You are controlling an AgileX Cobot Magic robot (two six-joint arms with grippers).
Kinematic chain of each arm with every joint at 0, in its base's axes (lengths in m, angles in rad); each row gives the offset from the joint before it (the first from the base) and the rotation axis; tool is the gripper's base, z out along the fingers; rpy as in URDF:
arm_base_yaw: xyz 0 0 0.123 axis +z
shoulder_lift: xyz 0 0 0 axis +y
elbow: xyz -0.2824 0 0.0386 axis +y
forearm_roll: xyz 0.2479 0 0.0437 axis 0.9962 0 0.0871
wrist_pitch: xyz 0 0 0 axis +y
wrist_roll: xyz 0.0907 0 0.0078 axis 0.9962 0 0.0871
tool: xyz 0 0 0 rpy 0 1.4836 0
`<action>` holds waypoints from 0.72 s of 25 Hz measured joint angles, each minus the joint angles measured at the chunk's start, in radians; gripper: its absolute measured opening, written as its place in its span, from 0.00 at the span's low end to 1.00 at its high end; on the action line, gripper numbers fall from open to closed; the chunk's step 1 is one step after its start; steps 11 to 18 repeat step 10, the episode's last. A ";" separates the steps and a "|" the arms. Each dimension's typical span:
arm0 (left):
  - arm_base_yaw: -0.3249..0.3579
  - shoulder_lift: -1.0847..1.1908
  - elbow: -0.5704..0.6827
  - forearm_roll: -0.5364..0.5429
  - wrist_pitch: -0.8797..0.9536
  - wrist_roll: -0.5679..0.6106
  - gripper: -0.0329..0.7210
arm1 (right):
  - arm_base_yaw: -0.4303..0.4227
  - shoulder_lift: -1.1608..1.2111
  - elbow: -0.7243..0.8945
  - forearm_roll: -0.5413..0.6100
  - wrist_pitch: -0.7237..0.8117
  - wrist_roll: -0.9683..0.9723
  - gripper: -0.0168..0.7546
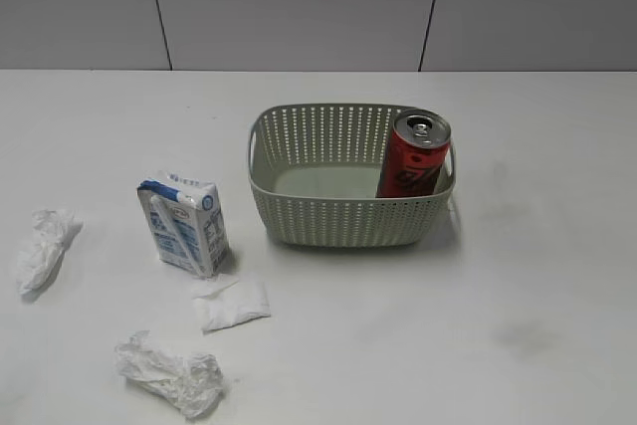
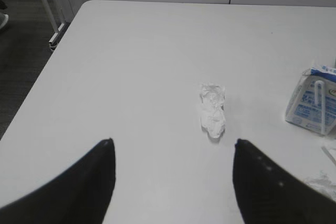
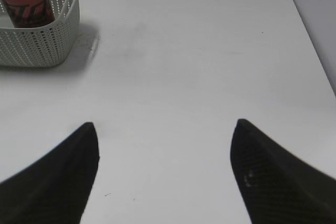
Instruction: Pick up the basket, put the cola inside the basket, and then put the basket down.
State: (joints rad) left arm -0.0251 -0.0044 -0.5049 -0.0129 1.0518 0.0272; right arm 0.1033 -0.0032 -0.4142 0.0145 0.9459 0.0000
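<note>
The pale green basket (image 1: 343, 216) stands on the white table in the middle of the exterior view. The red cola can (image 1: 414, 157) stands upright inside it at its right end. The right wrist view shows the basket (image 3: 39, 43) and the cola (image 3: 26, 3) at the top left, far from my right gripper (image 3: 165, 129), which is open and empty over bare table. My left gripper (image 2: 173, 148) is open and empty over the table's left part. Neither gripper shows in the exterior view.
A white-and-blue milk carton (image 1: 184, 223) stands left of the basket; it also shows in the left wrist view (image 2: 314, 100). Crumpled tissues lie at the far left (image 1: 45, 246), front left (image 1: 171, 373) and below the carton (image 1: 231, 303). One tissue (image 2: 212, 109) lies ahead of my left gripper.
</note>
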 joint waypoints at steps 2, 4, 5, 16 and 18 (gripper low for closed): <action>0.000 0.000 0.000 0.000 0.000 -0.001 0.74 | 0.000 0.000 0.000 0.001 0.000 0.000 0.79; 0.000 0.000 0.000 0.000 0.000 -0.001 0.74 | 0.000 0.000 0.000 0.001 0.000 0.000 0.79; 0.000 0.000 0.000 0.000 0.000 -0.001 0.74 | 0.000 0.000 0.000 0.001 0.000 0.000 0.79; 0.000 0.000 0.000 0.000 0.000 -0.001 0.74 | 0.000 0.000 0.000 0.001 0.000 0.000 0.79; 0.000 0.000 0.000 0.000 0.000 -0.001 0.74 | 0.000 0.000 0.000 0.001 0.000 0.000 0.79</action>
